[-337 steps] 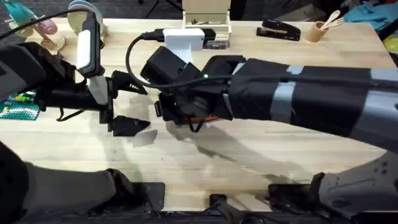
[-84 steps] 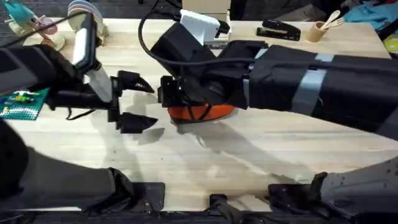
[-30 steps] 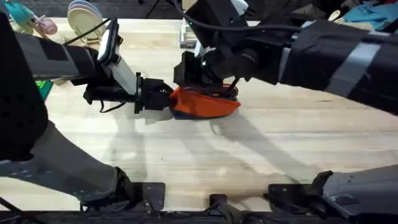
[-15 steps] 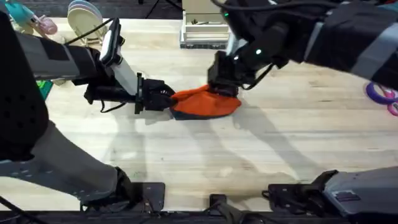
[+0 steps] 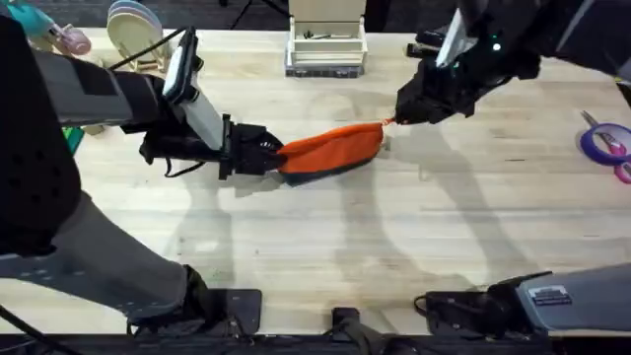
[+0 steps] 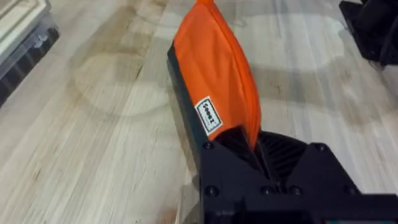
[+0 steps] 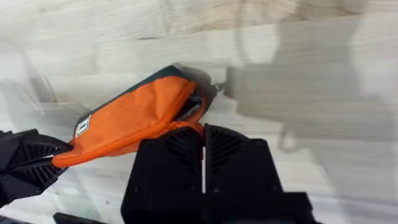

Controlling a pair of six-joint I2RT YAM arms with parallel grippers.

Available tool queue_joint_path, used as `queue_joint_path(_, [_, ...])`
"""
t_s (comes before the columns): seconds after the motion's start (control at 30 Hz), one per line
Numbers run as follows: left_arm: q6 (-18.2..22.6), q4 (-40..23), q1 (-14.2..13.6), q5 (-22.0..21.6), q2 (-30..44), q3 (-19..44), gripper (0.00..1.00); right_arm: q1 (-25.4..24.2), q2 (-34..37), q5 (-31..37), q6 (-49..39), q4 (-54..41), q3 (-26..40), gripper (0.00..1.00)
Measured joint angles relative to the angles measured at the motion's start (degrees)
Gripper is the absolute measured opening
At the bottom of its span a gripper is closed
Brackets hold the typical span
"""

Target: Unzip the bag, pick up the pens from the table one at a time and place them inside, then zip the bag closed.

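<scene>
The orange bag [image 5: 330, 150] lies stretched across the middle of the table [image 5: 394, 247], its dark underside showing along the near edge. My left gripper [image 5: 264, 156] is shut on the bag's left end, and in the left wrist view the bag [image 6: 214, 81] runs away from that gripper [image 6: 252, 149]. My right gripper [image 5: 397, 117] is shut on the zipper pull at the bag's right end. In the right wrist view the right gripper [image 7: 204, 134] has its jaws pressed together just off the bag [image 7: 134, 118]. The pens are out of view.
Purple-handled scissors [image 5: 603, 144] lie at the table's right edge. A white box [image 5: 325, 44] stands at the back centre, stacked plates [image 5: 133, 30] at the back left, and a black stapler [image 5: 426, 41] behind the right arm.
My right gripper has travelled right, from over the bag's middle to its right end, drawing the zipper pull along the bag. The left gripper has kept its hold in place.
</scene>
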Motion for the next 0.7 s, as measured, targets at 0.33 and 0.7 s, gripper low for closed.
queue_joint_path(0.33, [-0.02,-0.03,0.00,0.04,0.00,0.00,0.043,-4.39,6.95,-0.71,-2.28,8.73,-6.41,0.033])
queue_joint_path(0.7, [-0.02,-0.39,1.86,-2.10,0.00,0.00,0.043,-7.79,9.10,10.93,-3.19,11.18,-8.20,0.033])
